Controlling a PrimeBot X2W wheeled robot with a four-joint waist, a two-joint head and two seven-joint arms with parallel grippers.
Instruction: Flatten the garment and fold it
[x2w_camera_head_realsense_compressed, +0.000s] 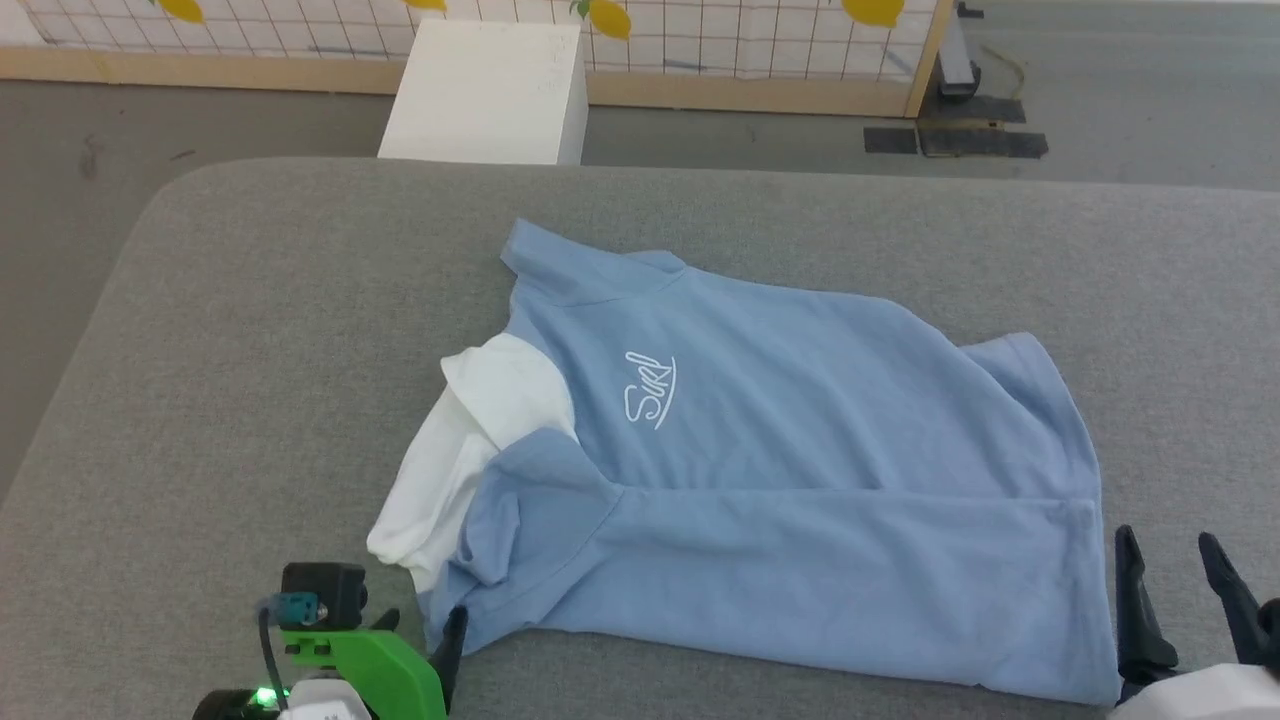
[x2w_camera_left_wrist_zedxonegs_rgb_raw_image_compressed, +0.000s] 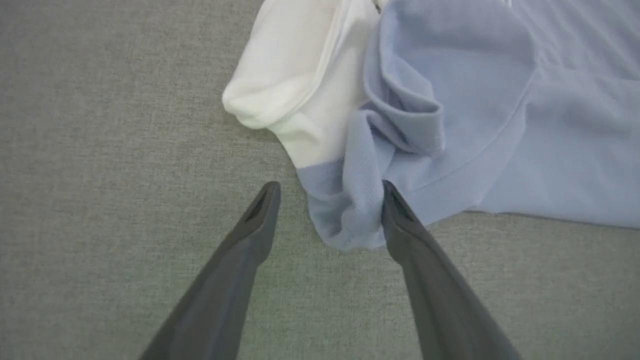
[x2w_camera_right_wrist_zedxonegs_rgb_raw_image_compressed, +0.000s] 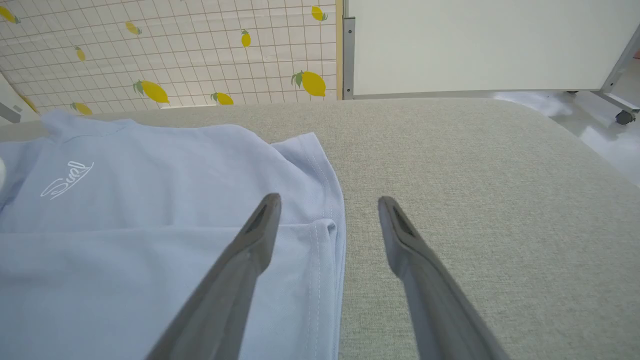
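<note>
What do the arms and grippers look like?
The left gripper and right gripper each have two long, tapering dark fingers. The left wrist carries a green bracket, a black camera box with teal plug and a green light. The right forearm is pale.

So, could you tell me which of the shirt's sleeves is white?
Neither, both are blue; the white part is sticking out left from the neck opening.

light: I see bright, even overhead light in every view | shadows: soft, thin line under the garment (x2w_camera_head_realsense_compressed: 800, 440) edge | glare: floor (x2w_camera_right_wrist_zedxonegs_rgb_raw_image_compressed: 575, 115) washes white in right wrist view | focus: sharp, wrist views bend slightly at edges
</note>
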